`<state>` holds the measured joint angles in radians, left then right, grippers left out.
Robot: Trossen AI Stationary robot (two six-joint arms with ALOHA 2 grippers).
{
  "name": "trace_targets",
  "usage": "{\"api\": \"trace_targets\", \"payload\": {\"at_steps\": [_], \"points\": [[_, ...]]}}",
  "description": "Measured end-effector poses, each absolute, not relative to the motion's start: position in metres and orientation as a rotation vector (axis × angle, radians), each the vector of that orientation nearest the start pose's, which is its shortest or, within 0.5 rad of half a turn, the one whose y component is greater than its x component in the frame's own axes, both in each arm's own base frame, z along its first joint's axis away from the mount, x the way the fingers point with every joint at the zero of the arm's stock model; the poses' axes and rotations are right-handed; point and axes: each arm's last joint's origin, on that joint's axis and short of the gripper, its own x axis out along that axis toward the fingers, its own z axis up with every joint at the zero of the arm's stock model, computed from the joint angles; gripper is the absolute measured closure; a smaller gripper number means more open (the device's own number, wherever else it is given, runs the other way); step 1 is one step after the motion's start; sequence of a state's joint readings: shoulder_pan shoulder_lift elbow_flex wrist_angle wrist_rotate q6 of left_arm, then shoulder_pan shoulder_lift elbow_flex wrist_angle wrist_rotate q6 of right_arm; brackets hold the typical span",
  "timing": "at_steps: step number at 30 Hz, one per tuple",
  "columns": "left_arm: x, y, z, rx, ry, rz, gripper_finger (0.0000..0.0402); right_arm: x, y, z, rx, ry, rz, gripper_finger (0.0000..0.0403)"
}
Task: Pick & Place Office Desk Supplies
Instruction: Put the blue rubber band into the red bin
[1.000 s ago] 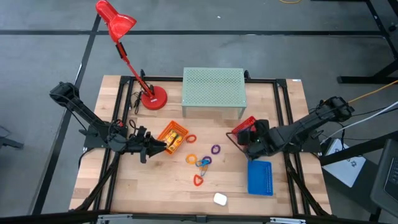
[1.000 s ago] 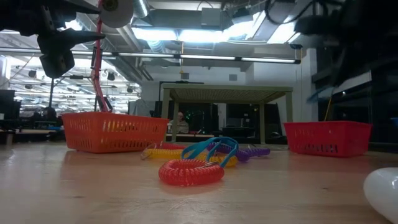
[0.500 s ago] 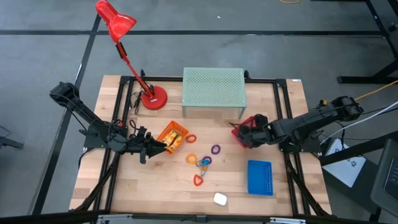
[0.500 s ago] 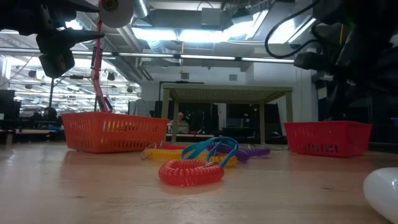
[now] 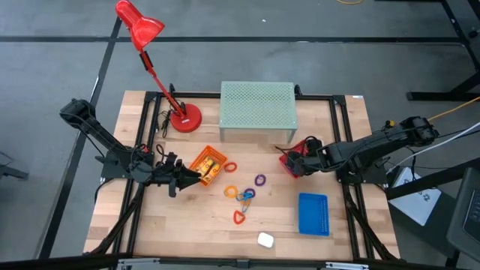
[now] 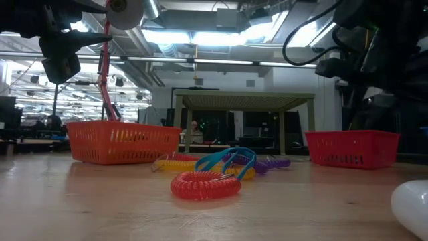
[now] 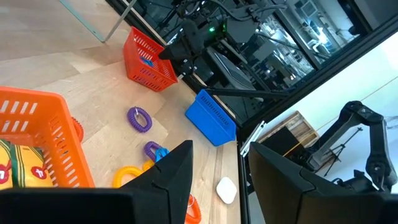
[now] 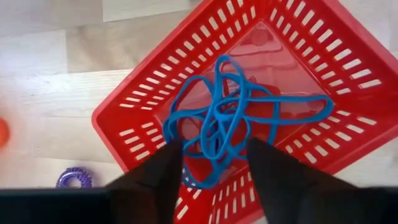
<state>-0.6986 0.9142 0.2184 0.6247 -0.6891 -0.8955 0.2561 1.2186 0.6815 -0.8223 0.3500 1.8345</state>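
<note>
My right gripper (image 5: 291, 162) stands open above the red mesh basket (image 8: 124, 106), which rests on the table at the right, in front of the riser. A tangle of thin blue loops (image 8: 224, 124) lies in that basket, right under and between the fingertips. My left gripper (image 5: 196, 177) waits open and empty next to the orange basket (image 5: 208, 165), which holds yellow tubes (image 5: 213, 160). Orange, purple, blue and red loops (image 5: 241, 196) lie loose at mid-table. A blue basket (image 5: 313, 214) lies at the near right. My right gripper points down into the red basket, and the blue loops' near end (image 8: 208, 174) reaches between its open fingers. I cannot tell whether the loops touch the fingers.
The red desk lamp (image 5: 184, 118) stands at the far left and the pale green mesh riser (image 5: 257, 109) at the far middle. A small white object (image 5: 265, 240) lies near the front edge. Bare wood shows at the near left.
My right gripper has shifted a little toward the table's far edge and come down over the red basket, which stays in place.
</note>
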Motion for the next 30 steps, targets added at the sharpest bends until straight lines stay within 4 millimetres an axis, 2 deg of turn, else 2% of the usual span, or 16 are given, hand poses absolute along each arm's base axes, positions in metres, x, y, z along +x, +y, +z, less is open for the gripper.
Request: {"api": "trace_targets", "payload": {"at_steps": [5, 9, 14, 16, 19, 25, 30], "points": [[0.146, -0.099, 0.195, -0.85, 0.055, 0.016, 0.0249, 0.187, 0.039, 0.185, 1.172, 0.761, -1.155, 0.0156], [0.146, -0.099, 0.195, -0.85, 0.055, 0.015, 0.0249, 0.191, 0.04, 0.196, 1.184, 0.734, -1.117, 0.013], [0.146, -0.101, 0.201, -0.889, 0.06, -0.108, 0.0249, 0.209, 0.043, 0.235, 1.158, 0.601, -1.009, 0.0132], [0.148, -0.103, 0.203, -0.892, 0.101, -0.168, 0.0249, 0.221, 0.046, 0.252, 1.13, 0.561, -0.925, 0.0138], [0.152, -0.106, 0.203, -0.826, 0.201, -0.152, 0.0249, 0.238, 0.051, 0.272, 1.071, 0.545, -0.81, 0.0146], [0.172, -0.096, 0.205, -0.669, 0.464, -0.115, 0.0249, 0.261, 0.059, 0.288, 1.035, 0.51, -0.727, 0.0157], [0.2, -0.089, 0.209, -0.572, 0.525, -0.125, 0.0249, 0.266, 0.065, 0.302, 1.025, 0.442, -0.715, 0.0159]]}}
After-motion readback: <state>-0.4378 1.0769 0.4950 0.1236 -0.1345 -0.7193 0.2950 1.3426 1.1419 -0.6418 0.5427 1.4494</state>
